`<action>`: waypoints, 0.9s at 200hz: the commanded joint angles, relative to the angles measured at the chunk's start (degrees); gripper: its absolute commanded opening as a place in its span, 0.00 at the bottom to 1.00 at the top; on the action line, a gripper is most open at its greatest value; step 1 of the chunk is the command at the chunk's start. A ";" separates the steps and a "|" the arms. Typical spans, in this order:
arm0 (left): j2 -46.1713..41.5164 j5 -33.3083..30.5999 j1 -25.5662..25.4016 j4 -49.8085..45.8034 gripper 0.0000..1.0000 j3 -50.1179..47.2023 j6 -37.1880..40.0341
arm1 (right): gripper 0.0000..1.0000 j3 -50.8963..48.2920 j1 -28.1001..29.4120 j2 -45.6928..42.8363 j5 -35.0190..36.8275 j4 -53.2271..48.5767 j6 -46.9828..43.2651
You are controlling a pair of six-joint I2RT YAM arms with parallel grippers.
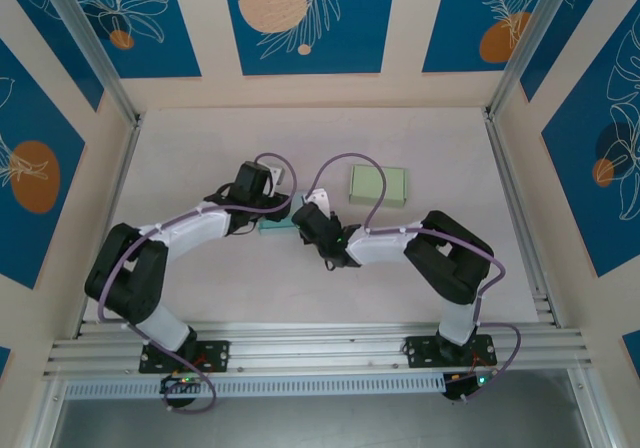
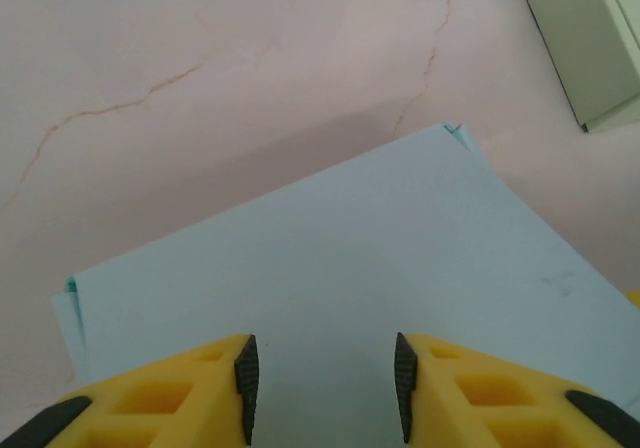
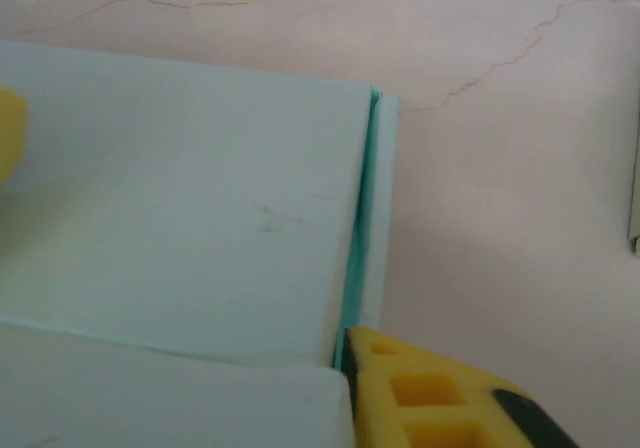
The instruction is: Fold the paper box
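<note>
Pin paper box [image 1: 276, 227], centre of top view on tabletop [image 1: 420, 258], with left end effector [image 2: 322, 388] spread open over its panel [image 2: 350, 268]; run right end effector [image 1: 304, 220], slightly open, squarely along the narrow edge flap [image 3: 378, 208] to avoid a skewed crease.
</note>
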 commanded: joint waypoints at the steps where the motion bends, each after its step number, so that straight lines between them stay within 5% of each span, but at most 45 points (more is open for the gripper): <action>1: 2.50 1.71 1.00 2.00 0.41 -1.19 -1.80 | 0.29 -1.16 1.23 0.62 0.18 -5.69 0.33; 52: 4.86 1.86 1.36 5.31 0.35 -2.60 -3.96 | 0.43 -0.62 2.99 -3.81 1.13 -9.42 -1.55; 113: 8.00 1.63 1.35 9.37 0.35 -3.97 -5.81 | 0.77 -0.38 7.73 -11.57 1.18 -16.75 -2.90; 142: 7.79 0.79 1.38 11.60 0.35 -5.71 -6.27 | 0.80 0.19 8.68 -16.22 0.66 -21.61 -0.80; 180: 4.05 2.30 1.44 12.36 0.42 -6.31 -7.01 | 0.80 1.02 2.59 -19.55 -7.37 -25.67 4.86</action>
